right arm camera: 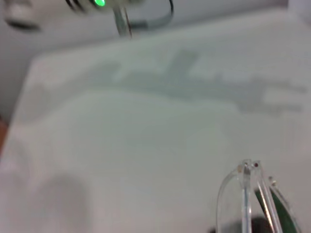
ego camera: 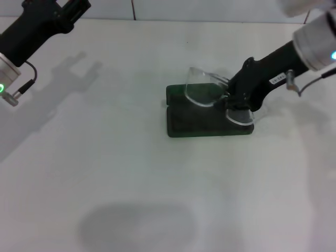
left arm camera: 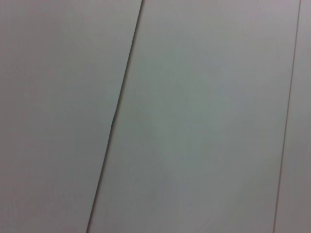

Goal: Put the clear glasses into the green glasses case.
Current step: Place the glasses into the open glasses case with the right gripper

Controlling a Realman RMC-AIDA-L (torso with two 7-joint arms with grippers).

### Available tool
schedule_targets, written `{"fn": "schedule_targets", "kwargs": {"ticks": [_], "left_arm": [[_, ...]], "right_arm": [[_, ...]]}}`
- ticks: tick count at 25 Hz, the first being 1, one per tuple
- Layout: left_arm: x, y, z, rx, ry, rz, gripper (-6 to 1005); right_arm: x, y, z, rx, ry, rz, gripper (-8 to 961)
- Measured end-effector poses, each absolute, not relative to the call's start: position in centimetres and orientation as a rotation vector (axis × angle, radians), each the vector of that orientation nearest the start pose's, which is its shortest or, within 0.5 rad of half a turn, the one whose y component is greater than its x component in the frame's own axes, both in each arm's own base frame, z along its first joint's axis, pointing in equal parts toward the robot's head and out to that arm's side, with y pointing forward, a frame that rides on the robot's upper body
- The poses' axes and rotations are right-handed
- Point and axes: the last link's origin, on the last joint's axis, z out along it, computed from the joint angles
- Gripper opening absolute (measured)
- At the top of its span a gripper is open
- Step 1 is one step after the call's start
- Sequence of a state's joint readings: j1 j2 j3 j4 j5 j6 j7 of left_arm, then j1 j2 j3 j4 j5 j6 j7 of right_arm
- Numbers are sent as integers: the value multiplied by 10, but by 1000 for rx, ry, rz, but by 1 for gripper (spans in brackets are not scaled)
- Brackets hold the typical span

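Green glasses case (ego camera: 202, 122) lies open on the table (ego camera: 131, 173), long axis left-right. Right gripper (ego camera: 237, 100) holds clear glasses (ego camera: 207, 90) clamped just above it; left gripper (ego camera: 65, 16) is parked far-left, fingers partly open.
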State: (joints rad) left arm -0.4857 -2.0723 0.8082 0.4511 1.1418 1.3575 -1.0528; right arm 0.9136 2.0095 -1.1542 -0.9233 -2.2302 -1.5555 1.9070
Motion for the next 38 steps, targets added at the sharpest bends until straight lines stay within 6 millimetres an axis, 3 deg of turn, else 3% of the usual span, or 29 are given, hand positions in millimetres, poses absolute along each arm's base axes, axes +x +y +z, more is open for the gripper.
{"fn": "schedule_targets", "kwargs": {"ticks": [5,11,24,38], "left_arm": [[-260,365,39,-1994,-565,-1210,619],[-260,365,39,-1997,-578,-1215,619],[-259,365,37,-2000,-576,-1215,619],[-257,369,36,-1997,-581,-1201,619]], "right_arm": [[98,405,-28,-3049,192,-394,124],[89,407,-46,-2985,21,-588,125],[79,405,-60,-2948,-129,-722,126],[88,405,-72,-2909,-163,-775,128]]}}
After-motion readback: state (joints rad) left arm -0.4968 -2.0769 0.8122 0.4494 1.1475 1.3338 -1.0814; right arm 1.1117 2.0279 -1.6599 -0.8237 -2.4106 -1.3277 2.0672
